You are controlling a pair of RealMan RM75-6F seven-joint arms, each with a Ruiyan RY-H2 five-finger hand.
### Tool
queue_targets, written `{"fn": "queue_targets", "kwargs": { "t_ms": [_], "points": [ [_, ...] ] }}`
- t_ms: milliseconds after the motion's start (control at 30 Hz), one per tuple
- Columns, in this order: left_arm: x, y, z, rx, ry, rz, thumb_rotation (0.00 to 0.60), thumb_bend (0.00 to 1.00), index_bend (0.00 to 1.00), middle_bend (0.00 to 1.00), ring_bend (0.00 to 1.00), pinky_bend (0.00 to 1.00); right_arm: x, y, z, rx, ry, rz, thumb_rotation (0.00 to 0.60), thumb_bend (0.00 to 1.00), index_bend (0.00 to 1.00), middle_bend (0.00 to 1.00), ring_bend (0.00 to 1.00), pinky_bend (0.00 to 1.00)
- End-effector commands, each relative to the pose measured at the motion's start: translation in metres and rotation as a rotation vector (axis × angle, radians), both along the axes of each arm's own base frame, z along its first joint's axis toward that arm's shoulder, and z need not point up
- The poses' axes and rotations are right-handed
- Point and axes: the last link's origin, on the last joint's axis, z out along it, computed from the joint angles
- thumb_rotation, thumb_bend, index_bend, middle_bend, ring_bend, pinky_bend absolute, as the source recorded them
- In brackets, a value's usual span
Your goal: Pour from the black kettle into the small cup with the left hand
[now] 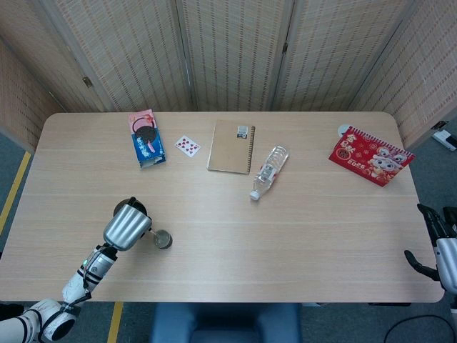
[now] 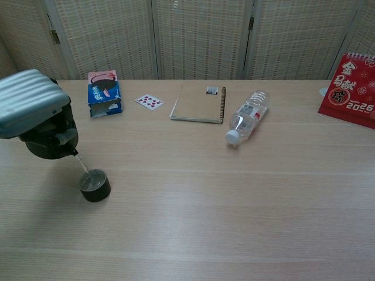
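The black kettle [image 2: 45, 137] hangs tilted above the desk's [image 1: 300, 236] front left corner, held up in my left hand [image 1: 127, 226], whose ribbed silver back covers most of it from above. My fingers are wrapped round the kettle somewhere under that cover; neither view shows how they lie, only that the kettle is carried clear of the desk. Its spout points down and to the right, and a thin stream [image 2: 82, 165] runs from it into the small cup [image 2: 95, 185], which stands upright on the desk just beside and below the kettle, dark liquid showing inside it. In the head view the cup [image 1: 163, 240] sits right against the edge of my hand's outline.

My right hand [image 1: 435, 243] is off the desk's front right corner, well apart from everything, its dark fingers spread with nothing in them; the picture's edge cuts it off.

Along the far side lie a cookie packet [image 1: 146, 138], a playing card [image 1: 187, 146], a brown spiral notebook [image 1: 231, 146] and a plastic bottle [image 1: 268, 171] on its side. A red calendar [image 1: 370, 156] rests near the far right corner.
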Motion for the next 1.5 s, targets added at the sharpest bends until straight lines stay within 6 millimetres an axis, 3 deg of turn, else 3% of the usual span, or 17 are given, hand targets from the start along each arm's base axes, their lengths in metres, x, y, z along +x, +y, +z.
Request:
{"fn": "queue_targets", "kwargs": {
  "t_ms": [33,733,1167,1500],
  "points": [
    [0.0,0.0,0.0,0.001,0.003,0.0,0.562,0.52,1.0,1.0,0.93,0.53,0.0,0.0,0.0,-0.001,-0.001,0.001,0.6,0.29,0.03,0.16,0.27,0.0],
    [0.0,0.0,-0.001,-0.012,-0.038,0.039,0.57,0.53,1.0,1.0,0.93,0.53,-0.001,0.002,0.001,-0.006,-0.003,0.001,0.6,0.29,0.03,0.16,0.27,0.0],
    [-0.003,0.006,-0.001,-0.176,-0.336,0.205,0.567,0.53,1.0,1.0,0.92,0.53,0.0,0.002,0.002,-0.01,0.0,0.002,0.6,0.29,0.03,0.16,0.27,0.0],
    [-0.007,0.025,0.007,-0.253,-0.588,0.319,0.566,0.53,1.0,1.0,0.92,0.51,0.001,0.002,0.002,-0.011,0.001,0.0,0.6,0.29,0.03,0.16,0.27,0.0]
  ]
}}
